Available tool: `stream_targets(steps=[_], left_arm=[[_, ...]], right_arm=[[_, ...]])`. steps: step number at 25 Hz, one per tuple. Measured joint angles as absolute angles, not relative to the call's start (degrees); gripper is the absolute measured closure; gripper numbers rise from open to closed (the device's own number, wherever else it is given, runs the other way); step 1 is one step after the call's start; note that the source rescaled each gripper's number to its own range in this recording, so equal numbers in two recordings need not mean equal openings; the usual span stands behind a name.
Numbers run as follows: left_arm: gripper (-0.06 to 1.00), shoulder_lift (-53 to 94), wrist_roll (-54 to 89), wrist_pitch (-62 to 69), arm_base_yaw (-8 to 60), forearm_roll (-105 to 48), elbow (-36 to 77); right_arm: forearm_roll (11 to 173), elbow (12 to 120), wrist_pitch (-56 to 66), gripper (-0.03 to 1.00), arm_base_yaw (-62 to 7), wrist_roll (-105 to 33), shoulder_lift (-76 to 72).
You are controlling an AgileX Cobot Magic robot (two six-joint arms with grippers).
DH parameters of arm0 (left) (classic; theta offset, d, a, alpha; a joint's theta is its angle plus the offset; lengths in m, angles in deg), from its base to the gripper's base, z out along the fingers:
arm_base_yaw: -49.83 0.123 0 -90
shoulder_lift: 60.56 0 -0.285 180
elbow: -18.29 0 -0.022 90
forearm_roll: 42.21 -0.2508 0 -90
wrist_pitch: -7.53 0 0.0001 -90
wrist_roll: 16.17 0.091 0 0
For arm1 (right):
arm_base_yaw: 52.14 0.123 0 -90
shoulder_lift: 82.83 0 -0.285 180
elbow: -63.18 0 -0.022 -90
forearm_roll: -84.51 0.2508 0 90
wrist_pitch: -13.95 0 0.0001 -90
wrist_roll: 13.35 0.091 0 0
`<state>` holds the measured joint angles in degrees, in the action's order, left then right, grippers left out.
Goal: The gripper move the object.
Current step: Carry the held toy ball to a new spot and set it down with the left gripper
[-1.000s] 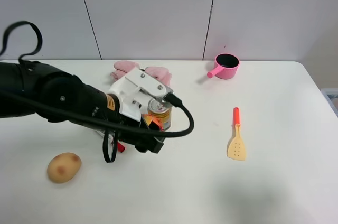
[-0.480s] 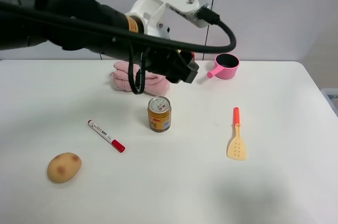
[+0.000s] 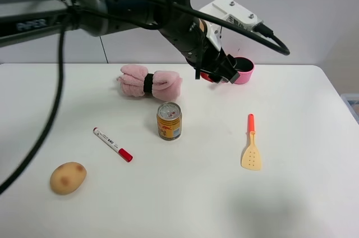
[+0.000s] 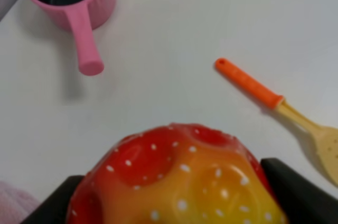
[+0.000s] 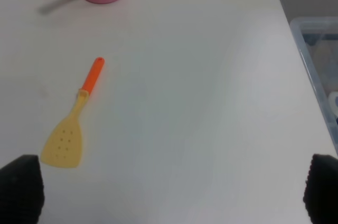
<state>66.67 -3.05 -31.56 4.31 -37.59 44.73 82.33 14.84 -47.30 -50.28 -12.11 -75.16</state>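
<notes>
Left gripper swung from above the can toward the pink pot, high off the table. Jaws clamped on the toy fruit, carried aloft, likely to clear clutter. Right gripper idle, jaws apart.

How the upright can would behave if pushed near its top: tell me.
The can stands upright, taller than wide, so a high push would probably tip it rather than slide it. Once on its round side it would likely roll across the smooth white table. Its weight cannot be judged.
</notes>
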Motion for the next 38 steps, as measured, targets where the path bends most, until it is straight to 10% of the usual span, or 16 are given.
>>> stream_targets(steps=[38], left_arm=[[0.94, 93.3, 2.0, -30.1, 7.4, -30.4, 59.9]], right_arm=[[82.3, 14.8, -47.3, -0.03, -50.3, -12.1, -75.2]])
